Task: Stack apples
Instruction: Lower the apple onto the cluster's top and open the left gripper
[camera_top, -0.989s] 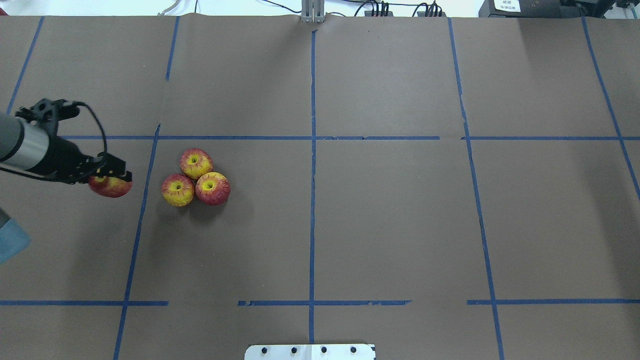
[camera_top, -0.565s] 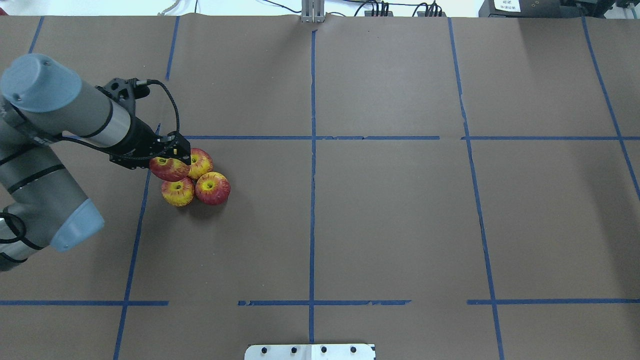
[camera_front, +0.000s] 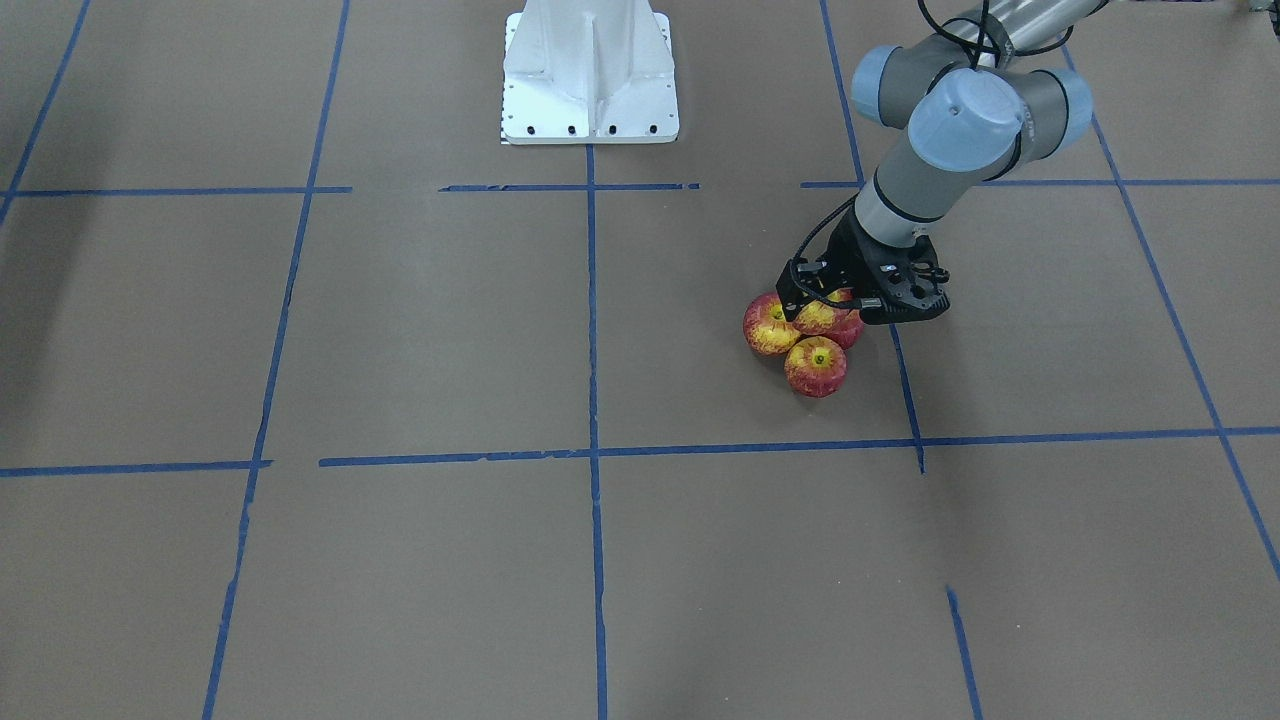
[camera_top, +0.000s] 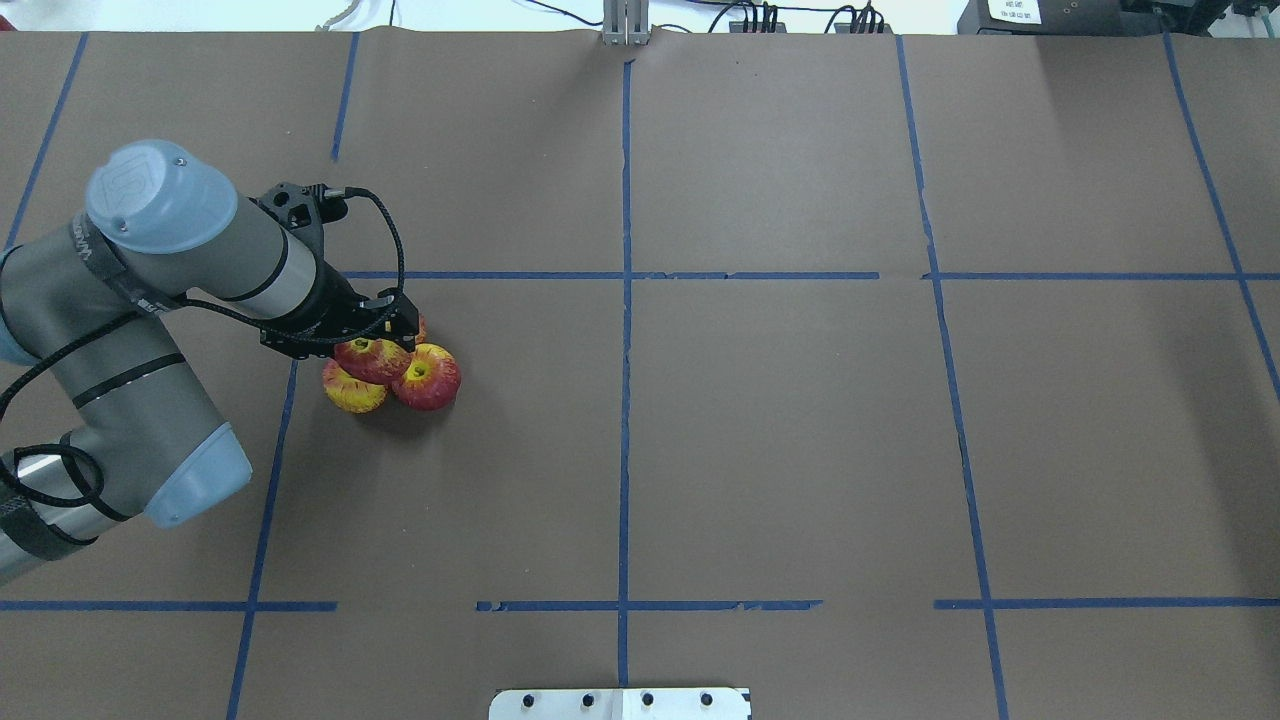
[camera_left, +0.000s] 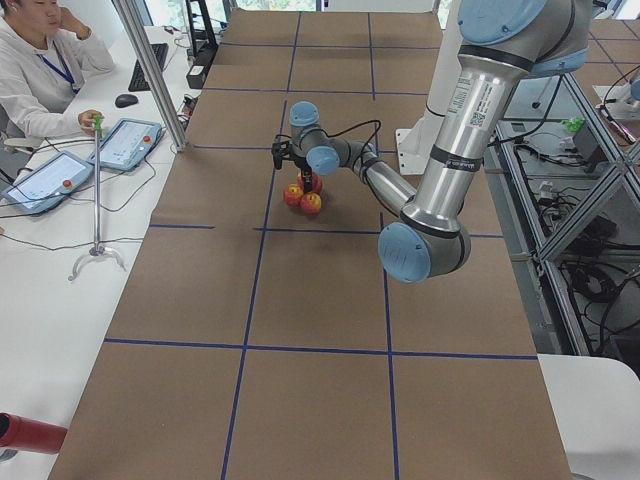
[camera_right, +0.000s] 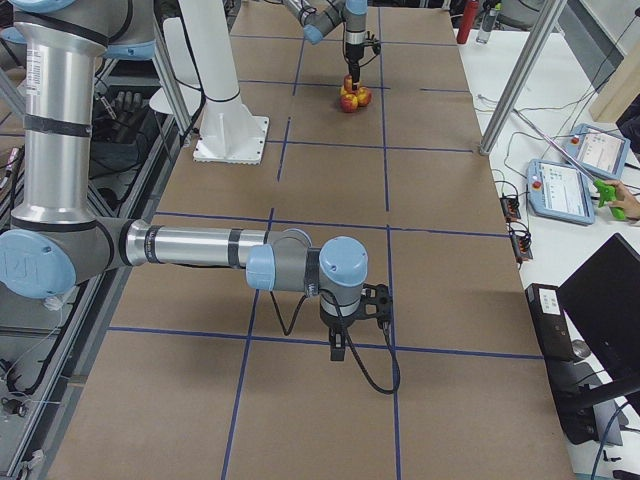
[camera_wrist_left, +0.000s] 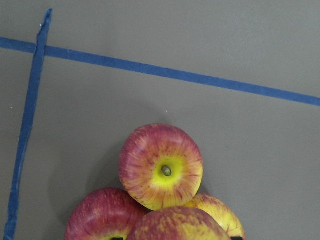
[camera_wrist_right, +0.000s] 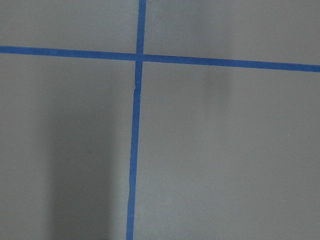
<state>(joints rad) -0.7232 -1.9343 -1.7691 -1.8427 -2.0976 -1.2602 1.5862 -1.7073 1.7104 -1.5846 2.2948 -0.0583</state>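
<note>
Left gripper (camera_top: 378, 342): fingers clamped on one apple (camera_top: 370, 362), held right over the middle of a tight cluster of three apples (camera_top: 428, 378) on the brown worktop (camera_top: 800, 450). Cannot tell whether the held apple touches those below. The cluster sits on the robot's left side, just beside a blue tape line (camera_top: 283, 420).

Right gripper (camera_right: 343, 345): points down over the worktop, well apart from the apples. Cannot tell whether its fingers are apart or together.
</note>
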